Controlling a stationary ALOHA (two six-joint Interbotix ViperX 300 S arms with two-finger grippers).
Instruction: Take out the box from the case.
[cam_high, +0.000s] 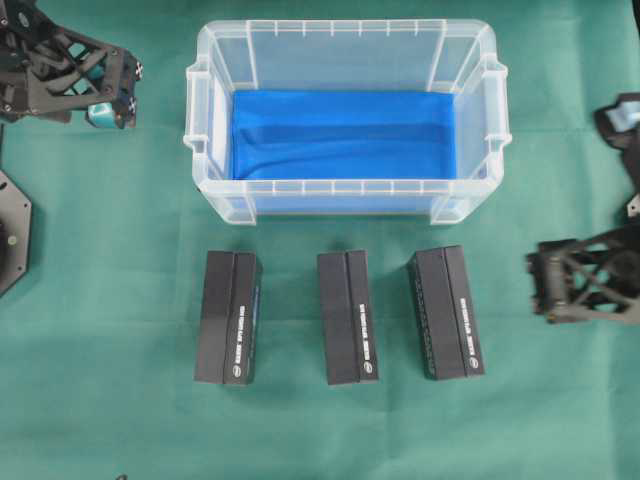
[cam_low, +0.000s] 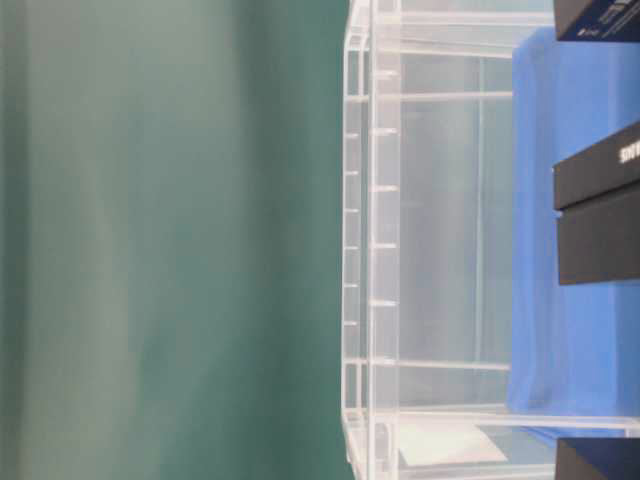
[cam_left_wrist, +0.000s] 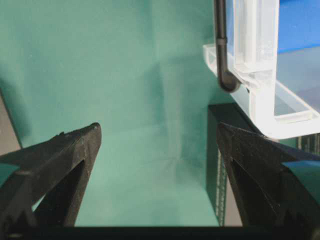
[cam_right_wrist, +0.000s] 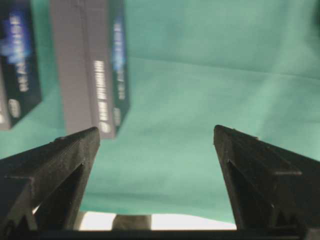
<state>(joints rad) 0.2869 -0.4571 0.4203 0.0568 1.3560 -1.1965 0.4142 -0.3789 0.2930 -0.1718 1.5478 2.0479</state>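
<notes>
**Three boxes out on the green, both claws wide and empty**

Far left in the overhead view, the left claw (cam_high: 100, 100) hangs above the green cloth-covered bench (cam_high: 100, 400), beside the case's left end and clear of it. Its wrist camera shows the black fingers (cam_left_wrist: 65, 160) spread wide with only green cloth between them.

Moving in: the large clear plastic rectangular case (cam_high: 345, 45) sits at the upper middle, rim handles at both ends, and a blue cloth lining (cam_high: 345, 135) lies across its floor. No box can be seen inside it.

In front of the case, three long black rectangular boxes with white lettering stand in a row on the bench. The left box (cam_high: 228, 317) comes first, then the middle box (cam_high: 347, 317), then the right box (cam_high: 445, 312), tilted slightly. All three are well apart from each other and outside the case.

At the right edge, the right claw (cam_high: 545, 285) sits near the right box without touching it, jaws wide, nothing held.
</notes>
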